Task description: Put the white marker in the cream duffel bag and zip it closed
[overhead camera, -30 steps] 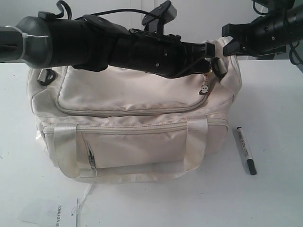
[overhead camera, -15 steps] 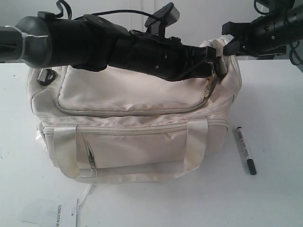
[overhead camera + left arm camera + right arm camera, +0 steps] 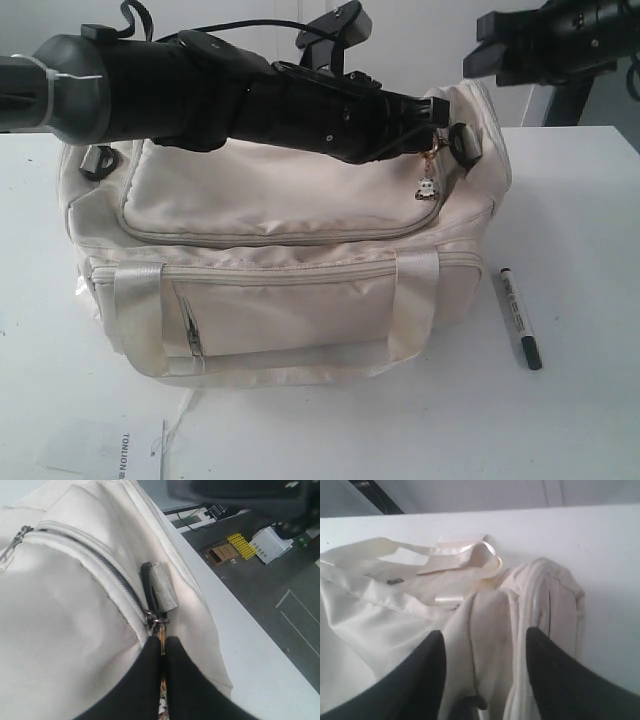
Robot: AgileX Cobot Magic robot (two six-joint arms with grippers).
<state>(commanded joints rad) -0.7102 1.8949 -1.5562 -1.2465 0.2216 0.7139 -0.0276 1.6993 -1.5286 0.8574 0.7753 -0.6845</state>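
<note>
The white marker (image 3: 519, 318) lies on the table (image 3: 580, 420) just beside the right end of the cream duffel bag (image 3: 270, 200), outside it; the main zip (image 3: 95, 565) looks closed along the stretch in view, so the step in hand is judged to be opening the bag. The left gripper (image 3: 163, 647) reaches across the top of the bag with its fingers pressed together on the zip pull (image 3: 156, 621) at the right end; the gold charm (image 3: 427, 188) hangs free below that point. The right gripper (image 3: 485, 635) is raised clear above the bag's end, its fingers spread wide with nothing between them. Risk one: the pull is small and thin, so a sideways load may slip it out of the pinch. Risk two: with no second grip on the soft fabric, a pull along the zip may drag or crumple the whole bag instead of running the slider. Risk three: a shifted bag may push or roll the marker toward the table edge. Risk four: the charm may catch in the zip.
</note>
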